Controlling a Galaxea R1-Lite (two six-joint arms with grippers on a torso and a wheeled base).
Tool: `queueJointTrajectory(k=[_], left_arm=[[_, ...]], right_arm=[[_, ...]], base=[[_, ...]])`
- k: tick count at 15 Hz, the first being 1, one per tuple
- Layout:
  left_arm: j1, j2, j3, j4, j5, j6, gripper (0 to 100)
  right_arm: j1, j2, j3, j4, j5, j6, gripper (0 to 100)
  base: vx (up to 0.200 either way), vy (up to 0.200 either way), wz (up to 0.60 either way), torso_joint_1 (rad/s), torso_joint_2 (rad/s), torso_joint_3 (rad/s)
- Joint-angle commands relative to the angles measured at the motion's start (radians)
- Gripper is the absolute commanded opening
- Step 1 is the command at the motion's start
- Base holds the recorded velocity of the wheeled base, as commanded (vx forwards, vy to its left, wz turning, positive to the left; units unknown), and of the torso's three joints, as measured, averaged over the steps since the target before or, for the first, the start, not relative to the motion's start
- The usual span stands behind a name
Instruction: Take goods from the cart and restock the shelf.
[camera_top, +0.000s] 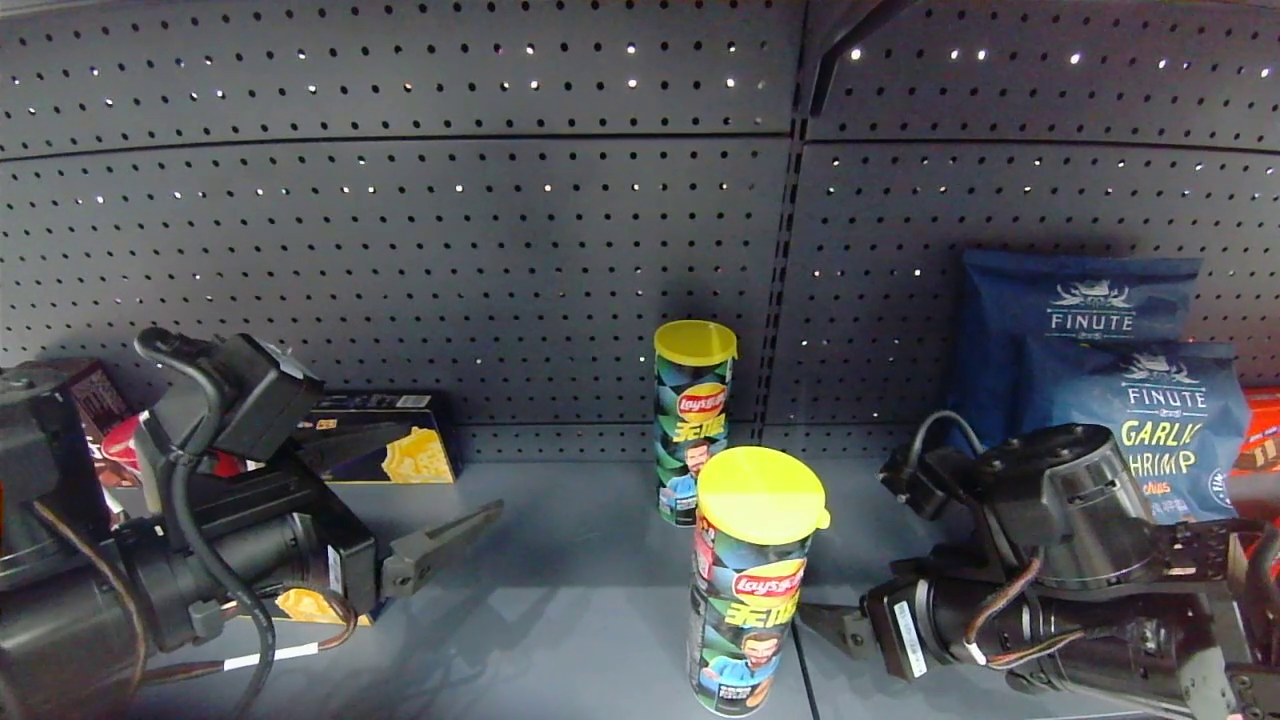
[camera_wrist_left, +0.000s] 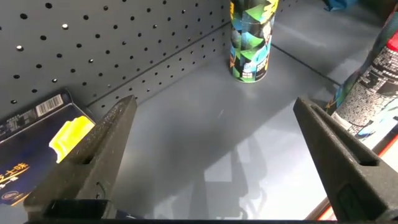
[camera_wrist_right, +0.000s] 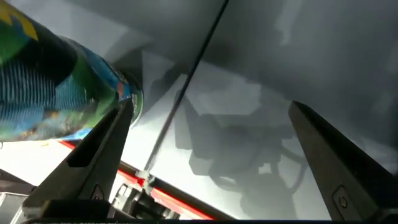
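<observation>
The right gripper sits low at the front can's right side, jaws wide apart and holding nothing. One finger lies just beside the can's lower wall, and whether it touches cannot be told. That can stands upright with its yellow lid on, near the front edge of the shelf. It looks already set down, so the step in hand is probably a nudge to the left with the open gripper, into line with the rear can. The can is tall and narrow and will tip at a hard sideways knock, so the gripper should push gently, low on the can, with the fingers kept spread and not swung across it. If the can needs pushing deeper, press low on its body, not at the lid. The rear can stands behind the front can, close to the pegboard. The left gripper hangs well to the front can's left, jaws also apart and empty, near a dark box. Blue snack bags lean behind the front can, to its right.
</observation>
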Motion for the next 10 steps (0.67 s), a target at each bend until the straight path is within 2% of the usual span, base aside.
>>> queueJointTrajectory(k=[1,10], left_arm=[[0.000,0.009,-0.003,-0.001,0.000,0.000,100],[0.000,0.017,0.000,-0.001,0.000,0.001,100]], right_arm=[[0.004,0.008,-0.003,0.000,0.000,0.000,100],[0.042,0.072,-0.049,-0.009,0.005,0.000,100]], base=[[0.000,0.000,0.00,0.000,0.00,0.000],[0.000,0.000,0.00,0.000,0.00,0.000]])
